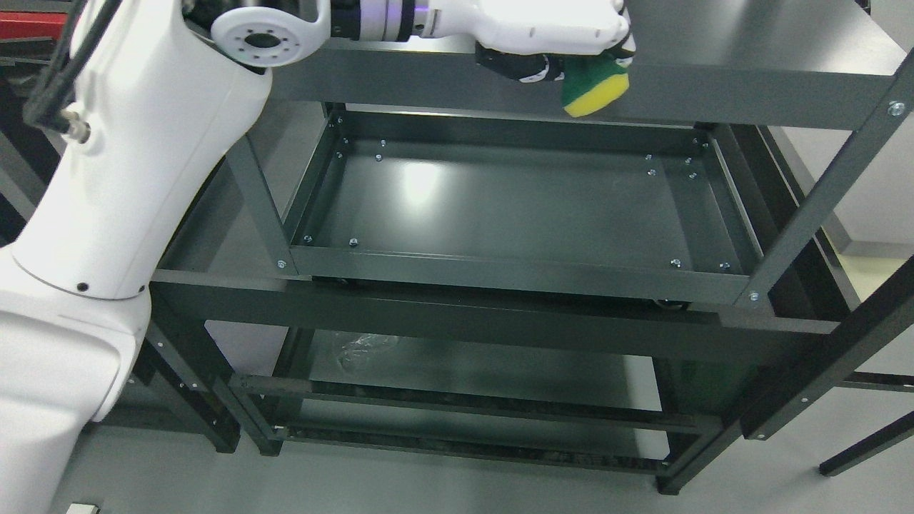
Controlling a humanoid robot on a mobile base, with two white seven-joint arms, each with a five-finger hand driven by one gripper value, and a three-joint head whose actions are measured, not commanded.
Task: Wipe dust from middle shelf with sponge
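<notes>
White plastic fills my left edge: the left arm point(121, 178) rises from the lower left, bends at a round joint near the top, and runs rightward along the upper border to the left hand point(550, 39). From my remote seat I see its dark fingers point(525, 68) curled under the palm and clamped on the sponge point(596, 89), which pokes out below and to the right of them, green scouring layer uppermost, yellow foam at the bottom tip. The sponge sits against the front rail of the top shelf point(750, 43), at that rail's edge rather than lower down (whether it actually presses the metal I cannot tell).

Below the fingers, well apart from them, lies the middle shelf point(514, 207), a dark grey metal tray with a raised rim, small bolts in its corners and a pale glare of light on its left half. Farther below the fingers again, through the frame, I see the lower shelf point(464, 371) with a crumpled bit of clear plastic film point(357, 350) towards its left side.

Right of the fingers, a slanted corner post point(821, 200) of the rack runs from the top shelf down to the middle shelf's front right corner. Grey floor point(428, 485) shows beneath.
</notes>
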